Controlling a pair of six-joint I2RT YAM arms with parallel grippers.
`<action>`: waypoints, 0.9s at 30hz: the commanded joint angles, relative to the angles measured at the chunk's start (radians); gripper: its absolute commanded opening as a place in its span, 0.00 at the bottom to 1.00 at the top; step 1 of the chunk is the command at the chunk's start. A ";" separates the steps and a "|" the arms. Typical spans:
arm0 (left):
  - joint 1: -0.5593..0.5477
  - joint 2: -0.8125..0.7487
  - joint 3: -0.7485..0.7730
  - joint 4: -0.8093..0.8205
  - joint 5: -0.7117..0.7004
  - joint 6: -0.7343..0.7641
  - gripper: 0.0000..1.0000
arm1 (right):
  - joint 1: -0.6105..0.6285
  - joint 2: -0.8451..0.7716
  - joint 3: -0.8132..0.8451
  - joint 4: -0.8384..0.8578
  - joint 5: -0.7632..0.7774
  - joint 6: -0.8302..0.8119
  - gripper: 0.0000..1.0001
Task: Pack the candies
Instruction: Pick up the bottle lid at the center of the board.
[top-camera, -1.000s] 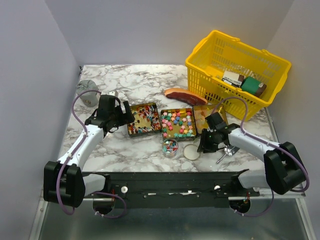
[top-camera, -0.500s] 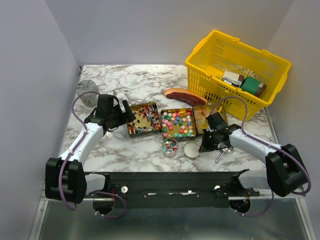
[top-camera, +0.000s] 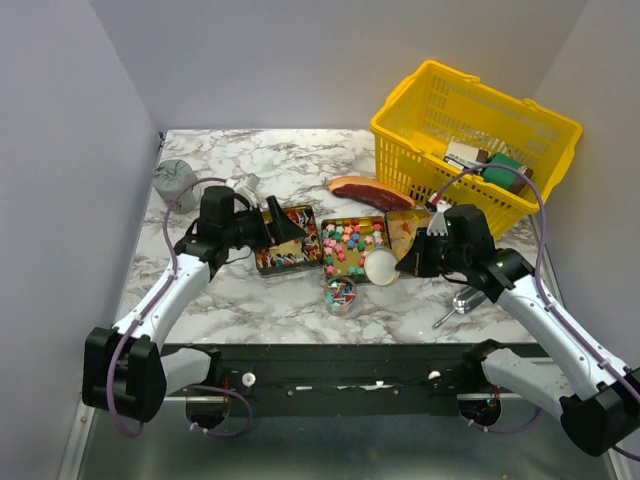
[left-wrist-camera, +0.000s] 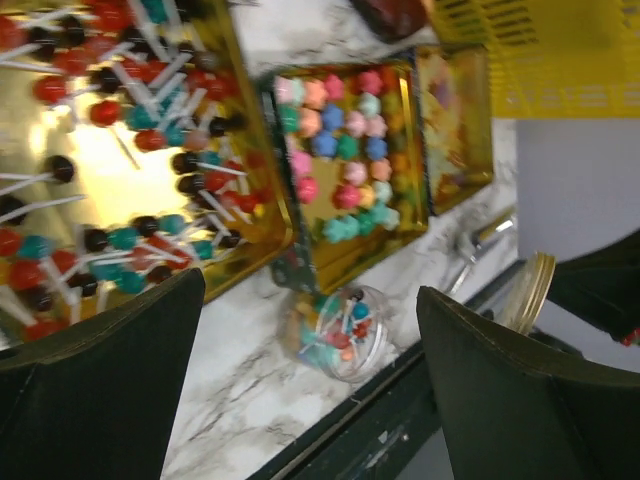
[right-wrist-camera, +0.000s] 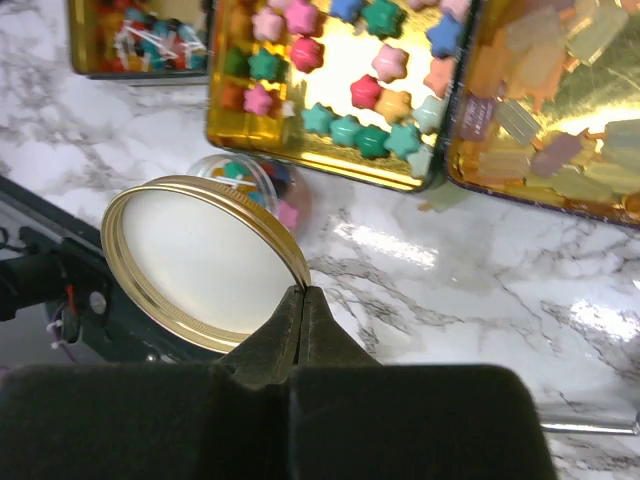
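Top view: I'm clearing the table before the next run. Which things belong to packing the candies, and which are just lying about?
Belongs to the job: lollipops, star candies and yellow-orange pieces, each in a gold tray; part-filled jar; gold lid, pinched in the right fingers.

Lying about: yellow basket with boxes; steak-shaped slab; grey object; metal tool.

Glossy gold metal trays; smooth star candies; polished marble-look table; yellow plastic basket; gold metal lid
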 joint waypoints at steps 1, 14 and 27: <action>-0.188 -0.087 -0.049 0.158 0.090 -0.069 0.99 | 0.000 -0.011 0.028 0.001 -0.102 -0.020 0.01; -0.507 -0.185 -0.238 0.414 -0.153 -0.124 0.97 | 0.124 -0.016 -0.144 0.228 -0.149 -0.018 0.01; -0.685 -0.133 -0.240 0.335 -0.347 -0.116 0.80 | 0.302 0.003 -0.149 0.339 -0.066 0.070 0.01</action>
